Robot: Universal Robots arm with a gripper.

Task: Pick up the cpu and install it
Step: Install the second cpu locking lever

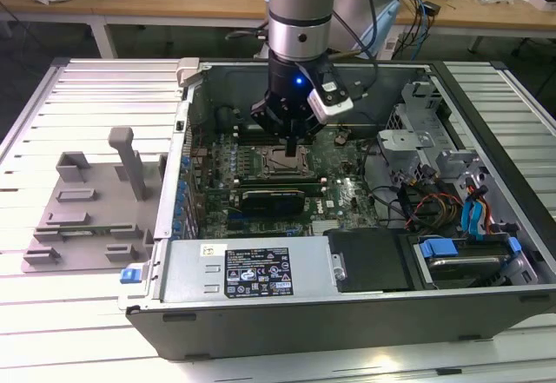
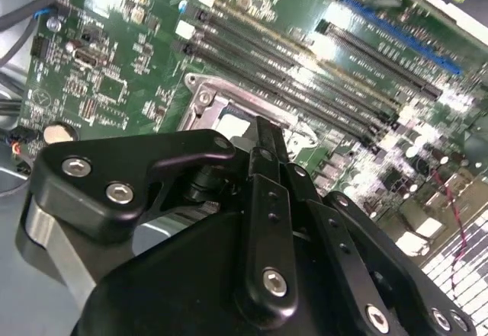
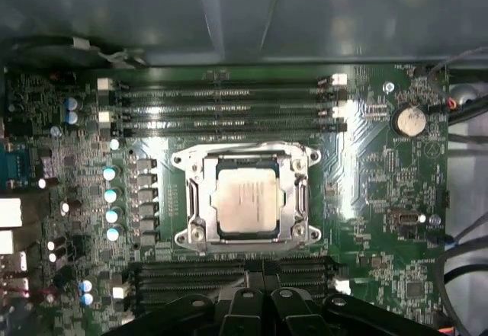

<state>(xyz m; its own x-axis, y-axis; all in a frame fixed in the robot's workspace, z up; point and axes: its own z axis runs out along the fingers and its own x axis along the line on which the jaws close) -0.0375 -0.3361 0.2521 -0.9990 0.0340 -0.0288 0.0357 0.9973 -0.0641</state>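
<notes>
Inside the open computer case (image 1: 486, 96), the gripper (image 1: 289, 150) hangs just above the motherboard (image 3: 381, 191). Its fingers (image 2: 268, 199) are drawn together and hold nothing. The cpu (image 3: 248, 203) lies flat in the socket (image 3: 245, 157), its metal frame around it, in the first wrist view.

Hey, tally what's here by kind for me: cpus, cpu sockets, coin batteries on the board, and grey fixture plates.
cpu: 1, seated in the socket
socket: 1
coin battery: 1
grey fixture plate: 1, outside the case
Total: 4
</notes>
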